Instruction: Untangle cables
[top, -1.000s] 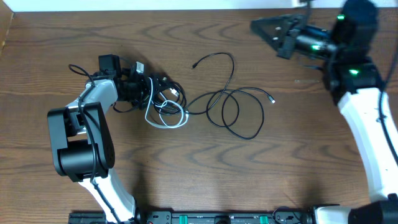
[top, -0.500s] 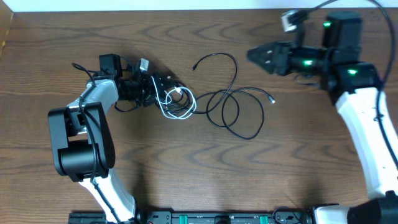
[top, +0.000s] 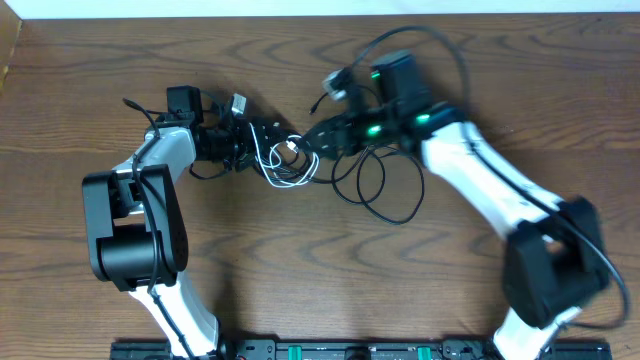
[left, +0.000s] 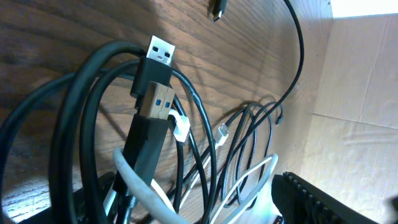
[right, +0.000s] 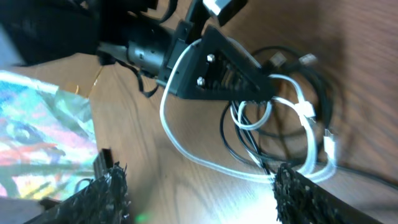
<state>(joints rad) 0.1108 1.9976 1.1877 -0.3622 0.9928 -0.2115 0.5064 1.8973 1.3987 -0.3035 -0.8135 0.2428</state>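
Overhead feed: both cables lie mid-table (top: 300, 300), a little left of centre. The white cable (right: 306, 111) is bunched in small loops right at the tip of my left gripper (top: 265, 138). On the right wrist camera one strand of it curves round the outside of that gripper's black finger (right: 217, 68), with small plugs lying among the loops. The thin black cable (left: 300, 50) spreads in wider loops just to the right and overlaps the white bundle at its left end. Its small plug (left: 217, 9) lies apart on bare wood.

Left wrist camera: thick black wires (left: 78, 81) fill the near view. They carry two USB-A plugs (left: 163, 50), one with a white tongue, one with a blue.

Left arm (top: 130, 230): folded back over its base at lower left, forearm running up the table, wrist turned to point right, low over the wood. Its jaws stand spread; I see them pinching neither cable.

Right arm (top: 480, 190): stretched diagonally from the lower right corner up and left, passing over the black loops, wrist aimed left, green lights (top: 373, 128) lit. The right gripper (right: 199, 171) is spread wide, ribbed pads (right: 106, 193) well apart, nothing pinched. A white strand runs across the wood in the gap between them. The two grippers sit nearly tip to tip, the white loops at their meeting point
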